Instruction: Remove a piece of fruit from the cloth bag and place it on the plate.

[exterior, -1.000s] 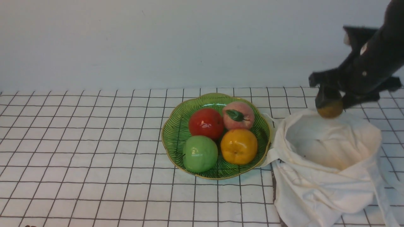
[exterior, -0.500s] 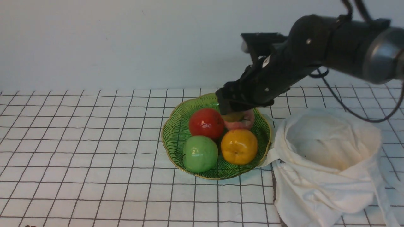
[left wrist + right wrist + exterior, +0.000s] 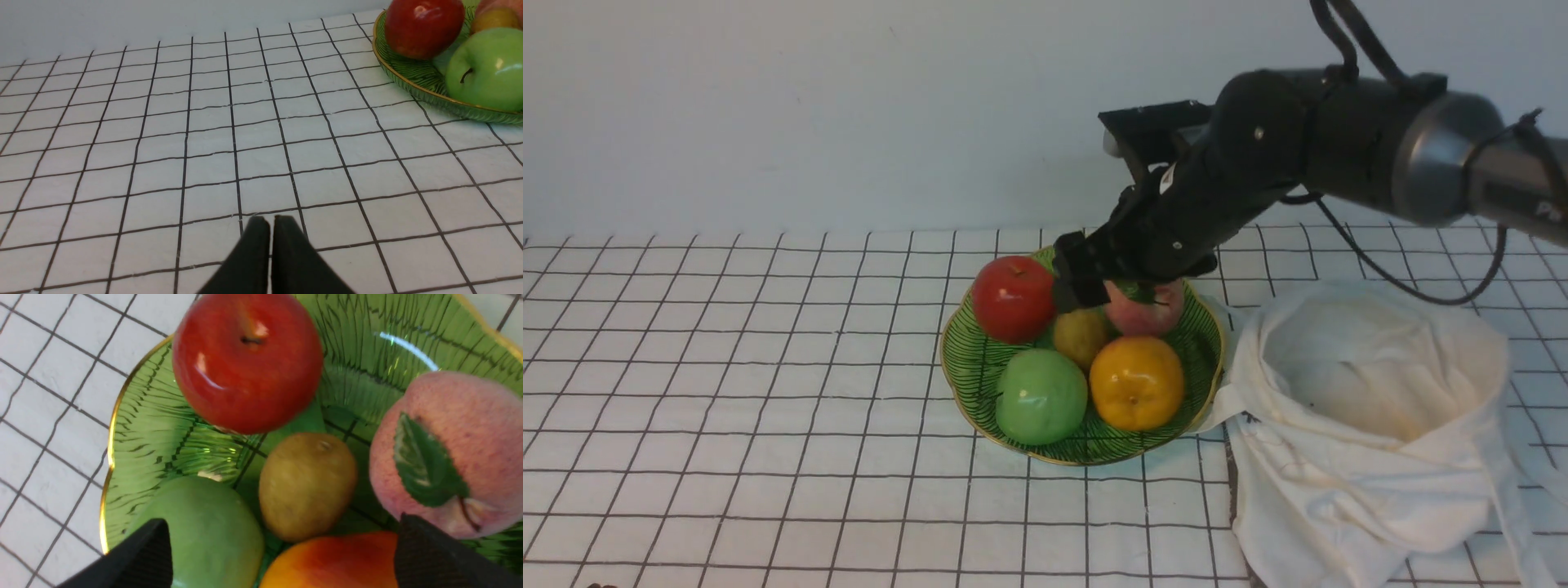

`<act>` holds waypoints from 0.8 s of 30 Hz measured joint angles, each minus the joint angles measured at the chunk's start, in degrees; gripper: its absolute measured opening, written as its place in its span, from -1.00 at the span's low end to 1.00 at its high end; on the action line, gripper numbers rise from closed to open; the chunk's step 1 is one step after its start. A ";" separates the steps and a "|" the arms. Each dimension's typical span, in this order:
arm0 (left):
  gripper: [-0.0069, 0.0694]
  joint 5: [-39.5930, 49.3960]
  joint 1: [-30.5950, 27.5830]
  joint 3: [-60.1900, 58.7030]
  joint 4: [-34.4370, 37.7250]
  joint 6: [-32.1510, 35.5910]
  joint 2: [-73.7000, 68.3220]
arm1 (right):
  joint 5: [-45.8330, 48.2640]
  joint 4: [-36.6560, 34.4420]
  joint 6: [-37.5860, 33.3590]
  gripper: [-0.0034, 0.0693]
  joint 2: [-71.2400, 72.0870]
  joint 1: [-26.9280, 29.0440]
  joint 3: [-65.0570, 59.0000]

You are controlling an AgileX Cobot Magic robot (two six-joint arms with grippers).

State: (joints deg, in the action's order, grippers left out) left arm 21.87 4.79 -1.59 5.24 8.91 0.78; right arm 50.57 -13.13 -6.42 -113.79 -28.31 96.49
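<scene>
Right end effector (image 3: pixel 1104 287): jaws spread, gripping nothing. The kiwi (image 3: pixel 1081 336) lies directly beneath it on the plate (image 3: pixel 972 359), among the red apple (image 3: pixel 1013 298), peach (image 3: pixel 1150 312), green apple (image 3: pixel 1041 396) and orange (image 3: pixel 1135 382). The cloth bag (image 3: pixel 1364 457) sits to its right. Left end effector (image 3: pixel 270 223): clenched, empty, above the counter (image 3: pixel 122 122).

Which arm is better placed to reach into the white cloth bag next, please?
Right: the right gripper is open over the green plate beside the white cloth bag; the left gripper is shut, farther off.

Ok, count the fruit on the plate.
5 on the plate: red apple back left, peach back right, kiwi in the middle, green apple front left, orange front right. None seems hidden.
</scene>
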 joint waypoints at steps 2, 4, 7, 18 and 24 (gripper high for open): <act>-0.84 0.00 0.00 0.00 0.00 0.00 0.00 | 5.27 1.96 0.00 0.92 0.66 0.00 4.30; -0.84 0.00 0.00 0.00 0.00 0.00 0.00 | 13.18 4.46 0.00 0.79 1.60 0.00 10.86; -0.84 0.00 0.00 0.00 0.00 0.00 0.00 | 19.50 7.68 0.21 0.43 3.12 0.00 19.87; -0.84 0.00 0.00 0.00 0.00 0.00 0.00 | 21.65 10.00 2.80 -0.90 25.40 0.00 11.09; -0.84 0.00 0.00 0.00 0.00 0.00 0.00 | 21.88 11.54 4.90 -0.94 48.41 0.00 -8.89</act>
State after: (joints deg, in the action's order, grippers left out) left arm 21.87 4.79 -1.59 5.24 8.91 0.78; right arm 72.45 -1.59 -1.52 -65.38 -28.31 87.60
